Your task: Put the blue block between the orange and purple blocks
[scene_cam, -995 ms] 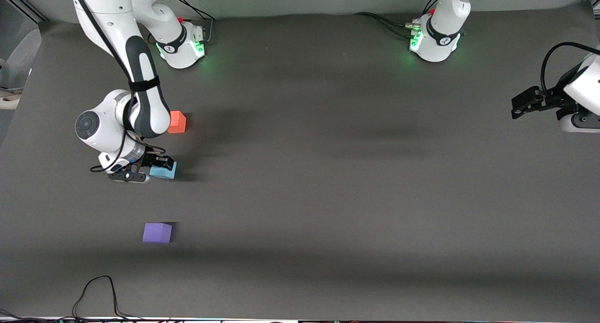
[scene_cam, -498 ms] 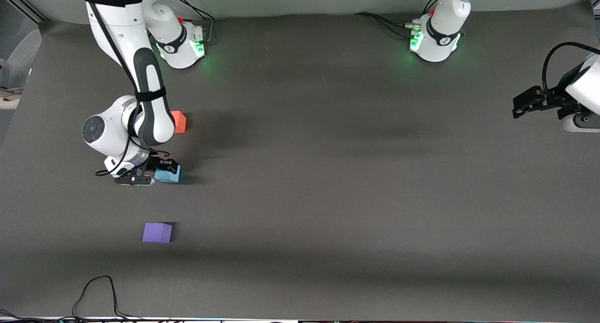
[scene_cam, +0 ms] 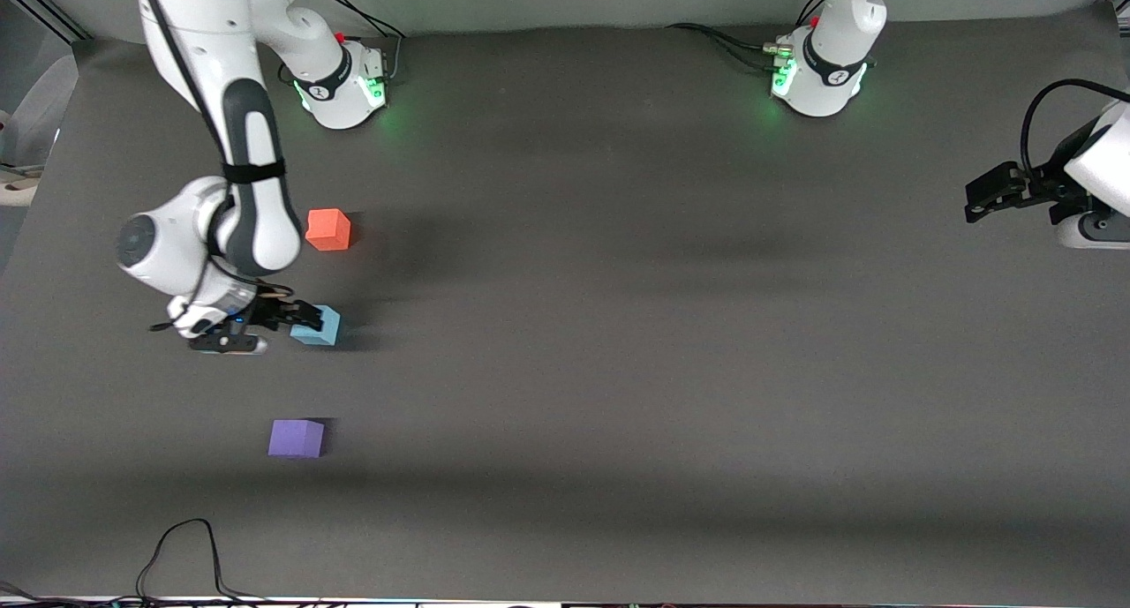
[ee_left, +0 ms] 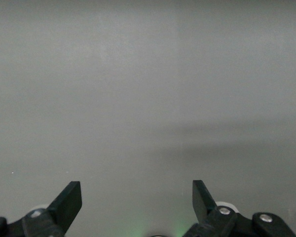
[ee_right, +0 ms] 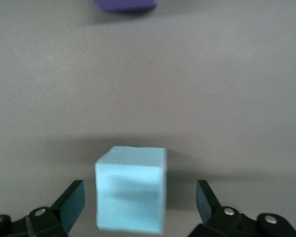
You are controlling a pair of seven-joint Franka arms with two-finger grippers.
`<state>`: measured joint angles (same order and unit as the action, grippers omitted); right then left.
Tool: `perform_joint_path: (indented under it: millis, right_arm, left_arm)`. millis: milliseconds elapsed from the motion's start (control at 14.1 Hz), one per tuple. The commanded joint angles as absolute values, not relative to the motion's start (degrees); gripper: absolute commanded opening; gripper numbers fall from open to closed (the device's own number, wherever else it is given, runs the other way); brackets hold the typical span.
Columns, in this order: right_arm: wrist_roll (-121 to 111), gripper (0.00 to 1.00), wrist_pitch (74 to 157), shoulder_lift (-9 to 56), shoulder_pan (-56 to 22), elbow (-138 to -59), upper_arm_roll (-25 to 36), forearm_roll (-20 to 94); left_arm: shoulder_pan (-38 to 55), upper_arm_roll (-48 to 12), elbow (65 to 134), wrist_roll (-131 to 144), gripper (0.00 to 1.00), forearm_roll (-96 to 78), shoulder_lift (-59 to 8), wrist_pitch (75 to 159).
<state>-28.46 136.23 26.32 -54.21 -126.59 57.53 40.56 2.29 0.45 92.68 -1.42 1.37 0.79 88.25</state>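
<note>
Your right gripper point(scene_cam: 284, 319) is released: in the right wrist view its fingers stand apart on either side of the blue block point(ee_right: 131, 195), clear of its faces, with table showing in the gaps. The gripper sits low, at the block's side toward the right arm's end of the table point(scene_cam: 618, 370).

The blue block rests flat on the table, roughly midway between the two others. The orange block point(scene_cam: 328, 229) is farther from the front camera, toward the edge where the bases stand. The purple block point(scene_cam: 297, 438) is nearer that camera, toward the front edge. All three sit near the right arm's end and well apart from each other. The line isn't perfectly straight: blue looks slightly offset toward the table's middle relative to purple, about level with orange.

Status, as I read it: the placement looks done, block down and let go. What's left for you is to pull the right arm up and clear without clipping the block, since the fingers bracket it closely.

The left gripper point(scene_cam: 993, 189) waits over the left arm's end of the table, fingers spread wide and holding nothing.

Count: one blue block, one orange, one purple, so three cubes in all. Two arms, two grippers. A loose black cable point(scene_cam: 181, 546) lies by the front edge.
</note>
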Motion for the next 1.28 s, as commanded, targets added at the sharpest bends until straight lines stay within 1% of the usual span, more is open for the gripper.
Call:
perform_joint_path:
  millis: [0,142,213,355,569,711,853,995,1137,1209]
  right_arm:
    - [-27.52,1.0,125.82,20.22,-65.43,-122.37,73.49,30.79]
    - [-25.06,1.0,112.3,20.74,-73.88,-115.18,85.11,27.09]
    - [-24.09,1.0,107.36,20.83,-76.87,-112.09,89.26,25.24]
    - [-23.21,1.0,100.05,20.92,-81.71,-107.6,95.94,24.08]
    - [-18.39,1.0,94.15,21.62,-89.36,-101.36,102.29,24.0]
    - [-15.75,1.0,92.73,22.24,-92.88,-99.15,104.41,23.21]
    - [-15.03,1.0,90.8,22.24,-93.69,-97.39,105.81,23.2]
    - [-15.38,1.0,90.62,22.15,-93.6,-95.28,106.43,23.29]
    - [-15.12,1.0,90.7,22.06,-92.29,-93.79,105.74,23.64]
    - [-14.86,1.0,90.36,22.41,-89.67,-93.26,104.78,23.99]
  left_arm:
    - [1.93,0.18,92.37,-2.46,1.0,1.05,0.97,87.45]
    - [1.93,0.18,92.37,-2.46,1.0,1.05,0.97,87.45]
    - [1.93,0.18,92.37,-2.46,1.0,1.05,0.97,87.45]
    - [2.02,0.18,92.37,-2.46,1.0,1.05,0.97,87.45]
    - [2.11,0.18,92.37,-2.46,1.0,0.97,0.97,87.45]
    - [2.2,0.18,92.37,-2.46,1.0,0.97,0.97,87.45]
    - [2.2,0.18,92.37,-2.37,1.0,0.97,0.97,87.54]
    - [2.29,0.18,92.37,-2.37,1.0,1.05,0.97,87.45]
    - [2.29,0.18,92.37,-2.37,1.0,0.97,0.97,87.45]
    - [2.29,0.18,92.37,-2.46,1.0,0.97,0.97,87.45]
